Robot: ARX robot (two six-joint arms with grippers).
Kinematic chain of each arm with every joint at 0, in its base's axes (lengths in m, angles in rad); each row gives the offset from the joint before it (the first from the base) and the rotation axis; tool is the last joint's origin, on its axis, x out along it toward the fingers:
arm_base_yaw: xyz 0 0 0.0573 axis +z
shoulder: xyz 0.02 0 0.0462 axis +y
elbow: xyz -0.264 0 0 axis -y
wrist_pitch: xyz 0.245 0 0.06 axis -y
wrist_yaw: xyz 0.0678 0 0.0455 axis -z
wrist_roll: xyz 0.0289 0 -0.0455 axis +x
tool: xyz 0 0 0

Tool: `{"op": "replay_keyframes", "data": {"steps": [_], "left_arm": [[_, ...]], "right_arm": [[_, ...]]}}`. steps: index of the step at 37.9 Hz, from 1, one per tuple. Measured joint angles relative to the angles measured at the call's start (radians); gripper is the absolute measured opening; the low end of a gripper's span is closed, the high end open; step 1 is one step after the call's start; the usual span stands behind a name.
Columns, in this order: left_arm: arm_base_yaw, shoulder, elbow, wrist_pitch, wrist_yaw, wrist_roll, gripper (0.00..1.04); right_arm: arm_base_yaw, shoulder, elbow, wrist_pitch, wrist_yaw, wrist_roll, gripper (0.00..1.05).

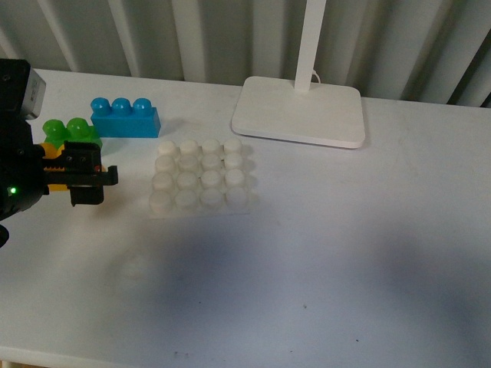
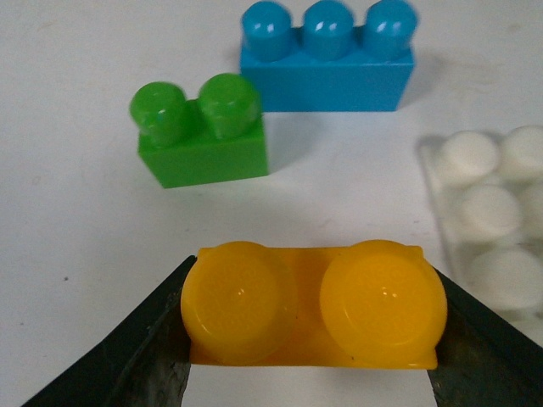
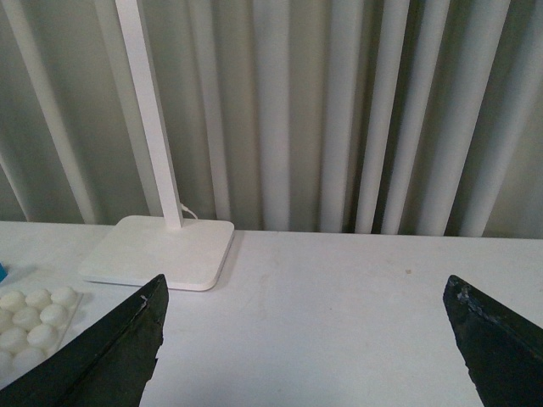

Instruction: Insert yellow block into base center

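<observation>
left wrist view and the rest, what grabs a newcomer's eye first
A small orange-yellow two-stud plastic brick fills the left wrist view, clamped in the left tool. Beyond it sit a green two-stud brick and a blue three-stud brick; the square white studded plate lies beside them.

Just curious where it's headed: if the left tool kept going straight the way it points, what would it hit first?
Likely the table, short of the green brick: the left tool, shut on the yellow brick, seems angled downward. Pointing flatter, it would meet the green brick first; depth is unclear.
</observation>
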Motion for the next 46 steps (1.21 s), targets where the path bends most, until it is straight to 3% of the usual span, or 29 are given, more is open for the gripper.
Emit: {"op": "replay_keyframes", "data": {"steps": [20, 46], "left_arm": [[-0.320, -0.054, 0.137, -0.192, -0.182, -0.165, 0.66], [-0.351, 0.106, 0.277, -0.250, -0.205, -0.203, 0.66]], "right_arm": [[0.000, 0.000, 0.000, 0.000, 0.000, 0.000, 0.95], [0.000, 0.000, 0.000, 0.000, 0.000, 0.000, 0.95]]}}
